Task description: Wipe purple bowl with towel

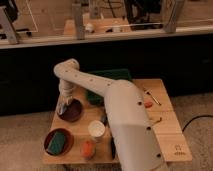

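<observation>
The purple bowl [74,112] sits near the left edge of the wooden table [165,132]. My gripper [62,105] hangs straight down from the white arm's wrist over the bowl's left rim. It is shut on the towel [60,109], a pale grey-blue bunch that presses against the inside of the bowl at that rim. The wrist hides most of the fingers.
A reddish-brown bowl [49,138] holding a green sponge [57,142] stands at the front left. A white cup [96,129] and an orange object [88,149] stand beside it. A dark green tray [111,80] lies at the back, and utensils [151,97] lie on the right.
</observation>
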{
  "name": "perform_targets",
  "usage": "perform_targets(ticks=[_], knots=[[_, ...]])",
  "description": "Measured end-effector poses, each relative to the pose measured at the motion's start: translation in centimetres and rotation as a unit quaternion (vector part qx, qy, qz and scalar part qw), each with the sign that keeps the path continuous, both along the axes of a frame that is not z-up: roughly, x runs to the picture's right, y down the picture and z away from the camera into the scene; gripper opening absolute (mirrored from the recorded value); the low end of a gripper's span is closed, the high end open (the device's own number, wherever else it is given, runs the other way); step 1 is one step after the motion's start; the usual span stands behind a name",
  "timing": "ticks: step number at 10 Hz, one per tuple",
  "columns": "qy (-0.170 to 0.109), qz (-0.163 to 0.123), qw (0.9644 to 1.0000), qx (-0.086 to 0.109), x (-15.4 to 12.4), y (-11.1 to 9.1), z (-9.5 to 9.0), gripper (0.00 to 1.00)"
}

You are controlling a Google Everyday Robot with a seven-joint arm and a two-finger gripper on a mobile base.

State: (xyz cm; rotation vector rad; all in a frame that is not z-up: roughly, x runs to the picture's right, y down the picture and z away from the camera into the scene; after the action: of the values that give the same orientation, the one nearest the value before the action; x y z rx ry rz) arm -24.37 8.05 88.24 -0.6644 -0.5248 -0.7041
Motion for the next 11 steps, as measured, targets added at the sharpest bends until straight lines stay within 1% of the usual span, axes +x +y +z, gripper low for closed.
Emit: perform_targets(ticks=[2,4,5,7,9,11], knots=[[-0.006,-0.008,1.0,-0.001,0.2,0.7,-0.8,0.0],[-0.003,-0.007,0.9999,-0.009,2.0,2.6,-2.6,0.0],[0.0,-0.006,0.9999,-0.015,3.0,3.7,-3.1,0.0],[0.012,-0.002,0.9996,-0.025,5.1,5.1,-3.3,0.0],[0.026,0.008,0.9993,-0.024,6.5,5.0,-3.1,0.0],[0.046,0.02,0.9986,-0.013,8.7,3.5,-2.8,0.0]])
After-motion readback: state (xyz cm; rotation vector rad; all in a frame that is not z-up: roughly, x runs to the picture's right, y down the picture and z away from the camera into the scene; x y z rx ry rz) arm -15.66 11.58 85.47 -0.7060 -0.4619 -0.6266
